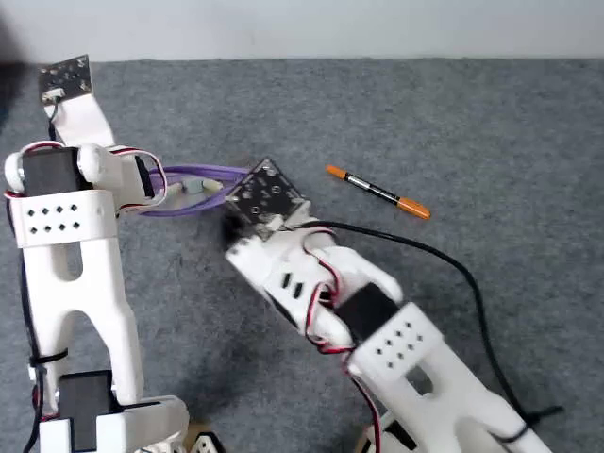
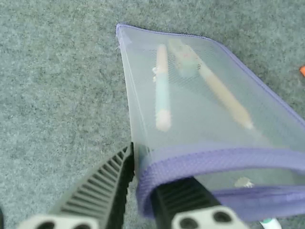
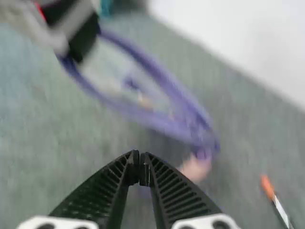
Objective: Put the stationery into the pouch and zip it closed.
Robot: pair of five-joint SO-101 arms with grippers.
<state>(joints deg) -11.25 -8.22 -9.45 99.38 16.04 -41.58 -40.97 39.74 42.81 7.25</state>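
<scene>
The pouch (image 2: 190,95) is clear mesh with a purple zip rim and holds two pencils (image 2: 162,95) and a small pale piece. My left gripper (image 2: 143,169) is shut on the purple rim at one end of the pouch mouth. In the high view the pouch (image 1: 193,179) lies between the two arms. My right gripper (image 3: 139,164) is shut with nothing visible between its fingers, just short of the open pouch mouth (image 3: 143,100). An orange-capped pen (image 1: 377,192) lies on the grey mat to the right of the pouch. That pen (image 3: 274,198) also shows in the right wrist view.
A small pinkish thing (image 3: 194,167), too blurred to name, lies on the mat by the pouch's end. The right arm's black cable (image 1: 444,260) runs across the mat below the pen. A pale wall (image 1: 302,28) borders the mat's far edge.
</scene>
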